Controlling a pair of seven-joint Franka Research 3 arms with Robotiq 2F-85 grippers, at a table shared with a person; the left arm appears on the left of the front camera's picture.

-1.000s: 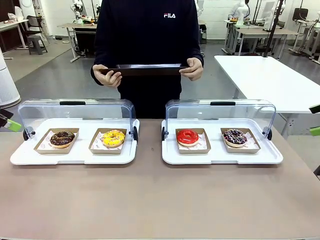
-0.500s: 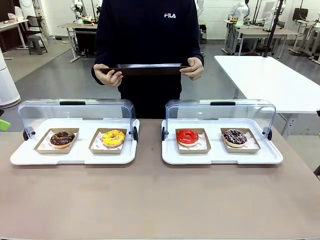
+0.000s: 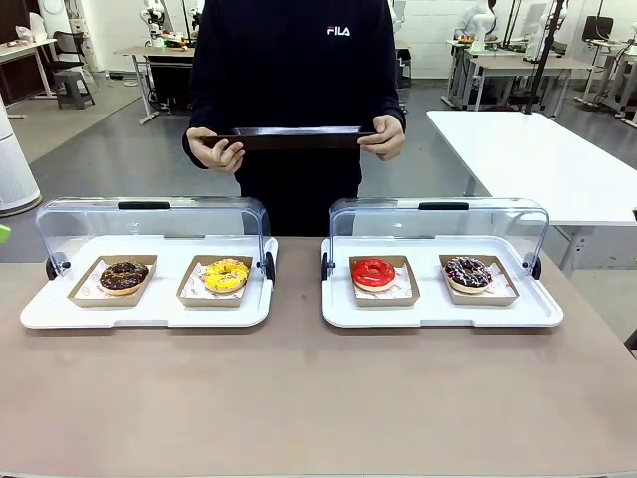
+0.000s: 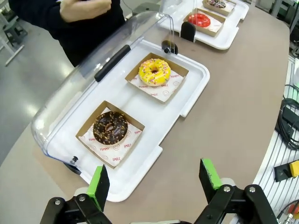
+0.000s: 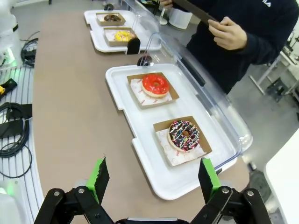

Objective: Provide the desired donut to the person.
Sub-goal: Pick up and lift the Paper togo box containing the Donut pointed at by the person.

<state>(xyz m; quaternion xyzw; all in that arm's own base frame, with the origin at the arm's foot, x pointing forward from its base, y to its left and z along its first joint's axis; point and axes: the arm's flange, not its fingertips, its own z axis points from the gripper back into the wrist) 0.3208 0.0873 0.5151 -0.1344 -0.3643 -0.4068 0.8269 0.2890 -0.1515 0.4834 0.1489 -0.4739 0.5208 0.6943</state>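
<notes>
Left gripper [image 4: 154,179]: black, two fingers with green pads; jaws spread wide, nothing between them.
Right gripper [image 5: 153,179]: same build; jaws wide apart, empty.
Chocolate donut [image 4: 110,127]: dark glazed ring with sprinkles, in a square brown card tray; just ahead of the left gripper.
Yellow donut [image 4: 154,72]: glossy ring with sprinkles; farther ahead, beyond the chocolate one.
Sprinkled dark donut [image 5: 184,135]: striped icing; just ahead of the right gripper.
Red donut [image 5: 155,84]: smooth gloss; beyond the sprinkled one.
Serving tray [image 4: 187,100]: white plastic, rounded corners; clear domed lid [image 4: 84,60] swung back.
Person [image 3: 294,70]: black sweatshirt, holding a flat dark tray [image 3: 294,138] in both hands, well beyond both grippers.
Desired donut: cannot tell which.
</notes>
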